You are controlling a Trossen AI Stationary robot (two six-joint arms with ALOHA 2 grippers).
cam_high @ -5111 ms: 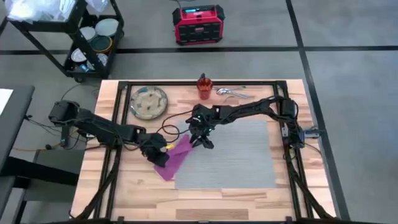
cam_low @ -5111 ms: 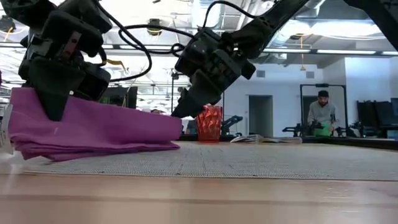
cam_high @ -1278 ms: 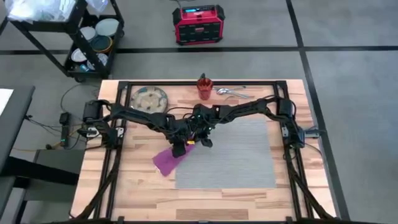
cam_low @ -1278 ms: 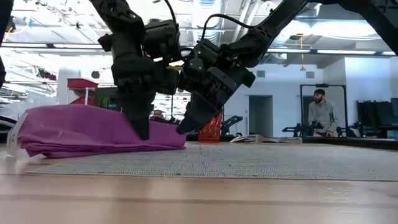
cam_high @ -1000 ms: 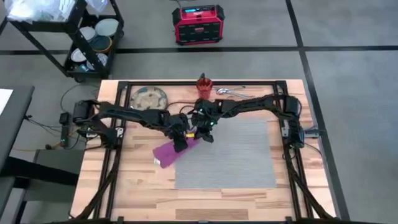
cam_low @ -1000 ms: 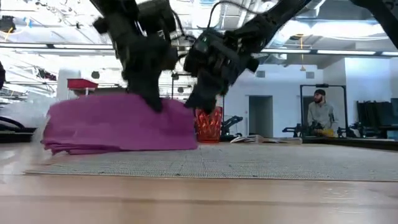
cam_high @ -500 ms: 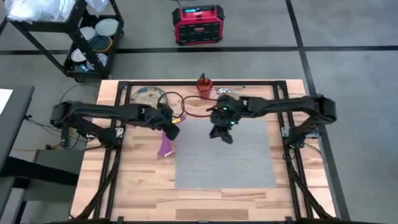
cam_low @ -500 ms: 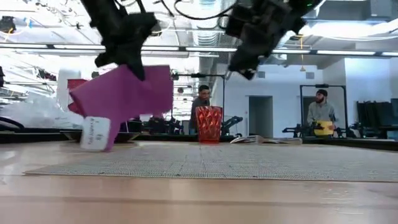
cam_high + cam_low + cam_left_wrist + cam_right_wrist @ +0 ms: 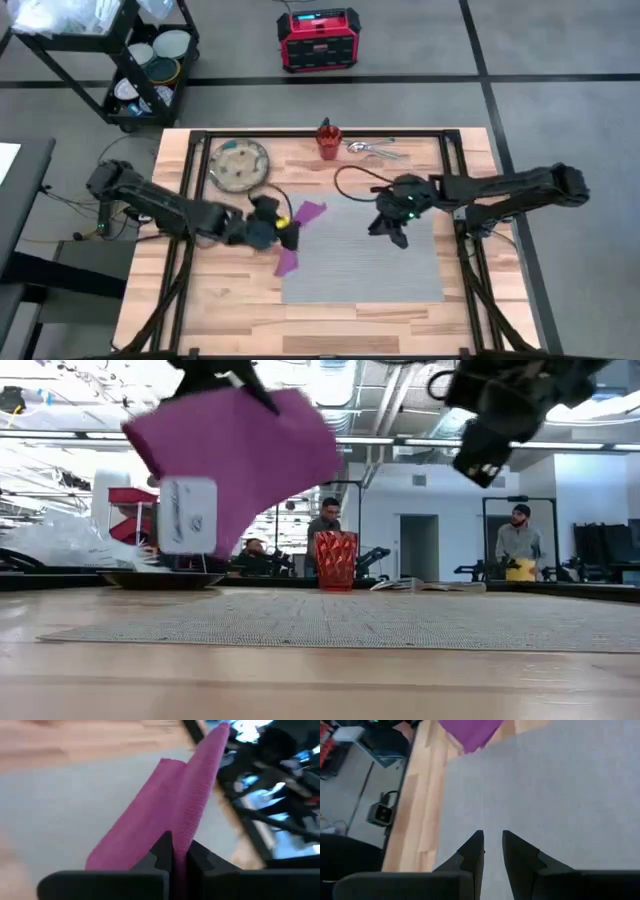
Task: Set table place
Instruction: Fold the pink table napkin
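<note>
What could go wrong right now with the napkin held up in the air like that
1. The left gripper pinches only an edge of the magenta napkin, which hangs clear of the mat. It may slip out or land bunched rather than flat.
2. The loose cloth is swinging near the plate. A wide move toward it might drag across it.
3. The right gripper hovers over the mat, where the napkin could brush it.

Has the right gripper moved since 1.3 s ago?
Yes. The right gripper has pulled away from the napkin toward the right side of the mat in the high view.
</note>
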